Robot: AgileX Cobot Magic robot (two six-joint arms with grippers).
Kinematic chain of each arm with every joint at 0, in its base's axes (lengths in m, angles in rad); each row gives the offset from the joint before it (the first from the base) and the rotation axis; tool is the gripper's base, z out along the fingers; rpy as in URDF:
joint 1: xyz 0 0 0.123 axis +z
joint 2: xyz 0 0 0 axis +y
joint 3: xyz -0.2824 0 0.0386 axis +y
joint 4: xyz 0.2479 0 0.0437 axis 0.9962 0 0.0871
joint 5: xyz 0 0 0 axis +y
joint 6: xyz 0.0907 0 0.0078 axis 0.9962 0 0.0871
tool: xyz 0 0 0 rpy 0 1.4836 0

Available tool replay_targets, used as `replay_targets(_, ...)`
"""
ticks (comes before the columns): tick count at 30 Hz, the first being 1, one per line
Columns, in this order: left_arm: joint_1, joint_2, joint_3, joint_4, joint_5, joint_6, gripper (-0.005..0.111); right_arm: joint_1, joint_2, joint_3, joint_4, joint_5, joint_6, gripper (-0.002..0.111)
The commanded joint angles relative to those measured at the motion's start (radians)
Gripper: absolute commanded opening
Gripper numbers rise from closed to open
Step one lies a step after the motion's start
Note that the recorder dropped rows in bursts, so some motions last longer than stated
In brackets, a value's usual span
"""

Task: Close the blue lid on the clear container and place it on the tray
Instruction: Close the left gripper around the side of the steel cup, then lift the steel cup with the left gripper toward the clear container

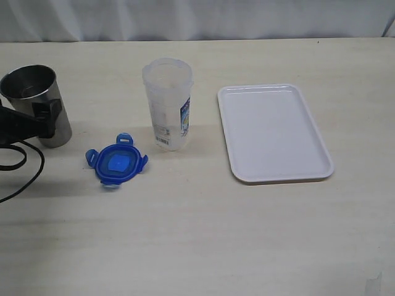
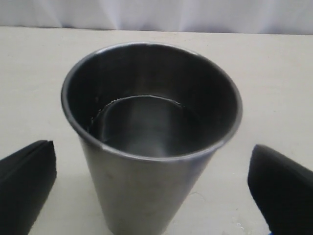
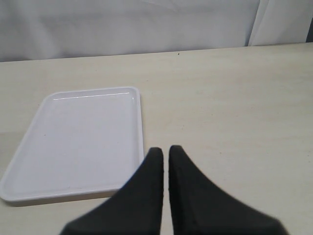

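I count one table (image 1: 197,246), and on it one blue lid (image 1: 116,162) with four snap flaps round its rim; one clear container (image 1: 168,105); one white tray (image 1: 274,132); one steel cup (image 1: 32,83). That makes two open-topped vessels and a single lid; four loose things in all. Of my own I count two grippers, the left gripper (image 2: 154,196) and the right gripper (image 3: 165,161); each has two black fingers (image 3: 146,196), so four fingers altogether.

Staged robot test bench, likely a laboratory: a white curtain (image 1: 185,18) is hanging behind the far edge of the pale worktop (image 1: 197,246); a black cable (image 1: 41,161) is trailing at its left edge.
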Motion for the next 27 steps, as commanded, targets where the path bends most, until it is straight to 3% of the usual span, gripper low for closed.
replay_targets(1,-0.001,0.004,-0.002,0.009,0.002,-0.014,0.105,-0.004,-0.001,0.002,-0.009,-0.003,-0.008,0.004)
replay_targets(8,-0.001,0.085,-0.002,0.013,-0.094,-0.011,0.105,-0.004,-0.001,0.002,-0.009,-0.003,-0.008,0.004)
replay_targets(16,-0.001,0.237,-0.005,0.009,-0.365,-0.011,0.105,-0.004,-0.001,0.002,-0.009,-0.003,-0.008,0.004)
replay_targets(27,-0.001,0.327,-0.084,0.009,-0.37,-0.011,0.105,-0.004,-0.001,0.002,-0.009,-0.003,-0.008,0.004)
